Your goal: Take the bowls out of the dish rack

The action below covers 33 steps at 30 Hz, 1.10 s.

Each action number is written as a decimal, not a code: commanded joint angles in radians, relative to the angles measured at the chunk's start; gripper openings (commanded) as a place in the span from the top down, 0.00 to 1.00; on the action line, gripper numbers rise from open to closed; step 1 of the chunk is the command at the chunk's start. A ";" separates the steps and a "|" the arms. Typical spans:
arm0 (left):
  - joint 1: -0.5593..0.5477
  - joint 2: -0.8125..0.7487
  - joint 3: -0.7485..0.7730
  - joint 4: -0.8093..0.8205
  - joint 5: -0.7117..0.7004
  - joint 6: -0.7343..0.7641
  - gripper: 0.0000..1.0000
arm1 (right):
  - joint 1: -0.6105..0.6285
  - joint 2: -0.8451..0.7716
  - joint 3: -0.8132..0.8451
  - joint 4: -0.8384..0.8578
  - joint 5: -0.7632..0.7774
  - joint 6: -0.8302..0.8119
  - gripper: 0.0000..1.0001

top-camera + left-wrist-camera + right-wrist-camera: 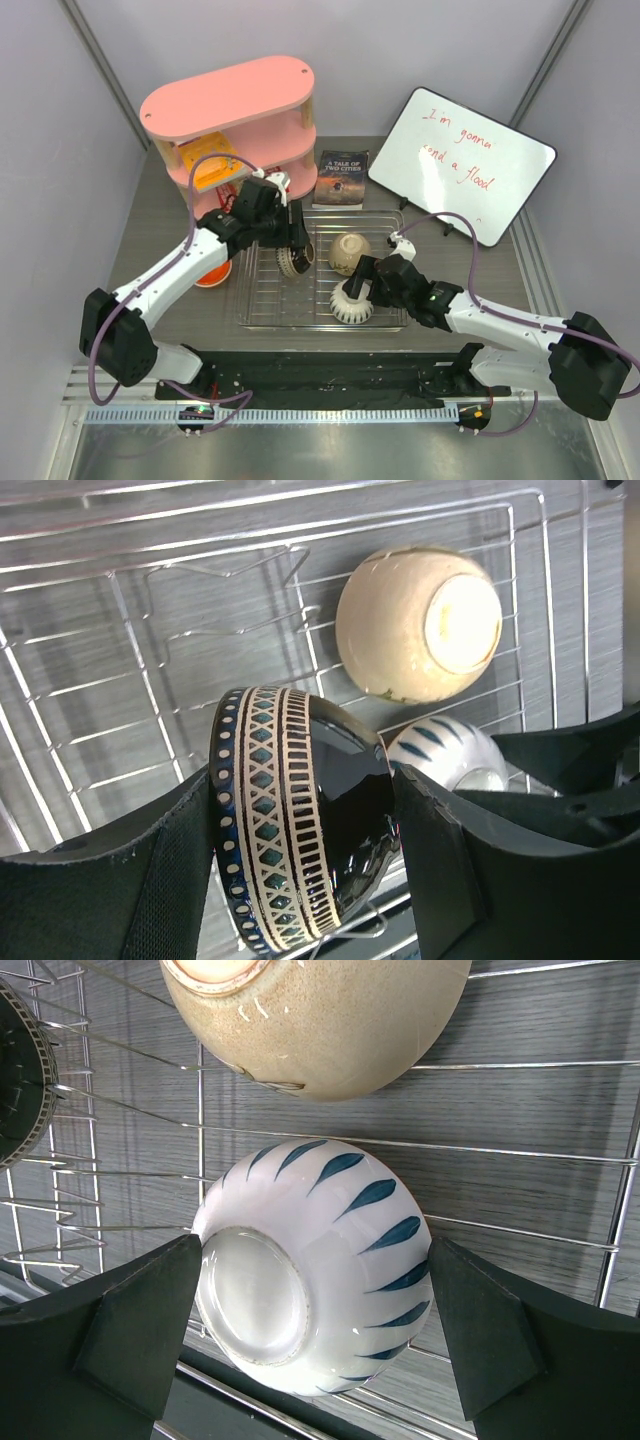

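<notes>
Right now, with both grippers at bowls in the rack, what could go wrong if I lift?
The left gripper holds the dark patterned bowl on edge, across its glossy curve; it might rotate or slip. The right gripper is open around the white bowl, not gripping it, so the bowl could stay behind. The beige bowl lies close to both; a tilted lift might knock it along the dish rack.

Dark patterned bowl in left gripper; beige bowl, white bowl on dish rack
</notes>
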 commanded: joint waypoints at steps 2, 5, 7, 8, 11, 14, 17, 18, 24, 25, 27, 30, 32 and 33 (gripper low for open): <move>-0.024 0.030 -0.070 -0.055 0.008 -0.010 0.96 | -0.007 -0.010 -0.015 -0.005 0.019 0.007 0.00; -0.026 0.025 -0.067 -0.050 0.011 -0.014 0.89 | -0.007 -0.004 -0.016 -0.007 0.013 0.010 0.00; -0.027 0.021 -0.064 -0.052 0.011 -0.019 0.88 | -0.007 -0.002 -0.018 -0.007 0.015 0.008 0.00; -0.029 0.019 -0.062 -0.052 0.014 -0.019 0.88 | -0.009 -0.004 -0.018 -0.007 0.015 0.010 0.00; -0.029 0.002 -0.062 -0.050 0.030 -0.016 0.93 | -0.007 -0.016 -0.022 -0.005 0.016 0.010 0.00; -0.030 -0.022 -0.065 -0.049 0.050 -0.011 1.00 | -0.010 -0.020 -0.027 -0.005 0.021 0.010 0.00; -0.030 -0.044 -0.070 -0.043 0.059 -0.008 1.00 | -0.010 -0.016 -0.024 -0.005 0.016 0.010 0.00; -0.030 -0.050 -0.070 -0.043 0.062 -0.008 1.00 | -0.010 -0.014 -0.024 -0.005 0.015 0.008 0.00; -0.030 -0.096 -0.060 -0.038 0.096 -0.001 1.00 | -0.012 -0.020 -0.026 -0.008 0.019 0.008 0.00; -0.030 -0.105 -0.054 -0.038 0.091 -0.001 1.00 | -0.012 -0.020 -0.026 -0.008 0.021 0.008 0.00; -0.030 -0.127 -0.044 -0.041 0.071 0.002 1.00 | -0.013 -0.020 -0.022 -0.008 0.021 0.008 0.00; -0.030 -0.145 -0.019 -0.064 0.035 0.013 1.00 | -0.013 -0.019 -0.019 -0.008 0.019 0.008 0.00; -0.030 -0.144 0.018 -0.113 0.015 0.022 1.00 | -0.015 -0.017 -0.016 -0.010 0.019 0.005 0.00; -0.030 -0.144 0.030 -0.128 0.013 0.033 1.00 | -0.015 -0.016 -0.016 -0.010 0.021 0.005 0.00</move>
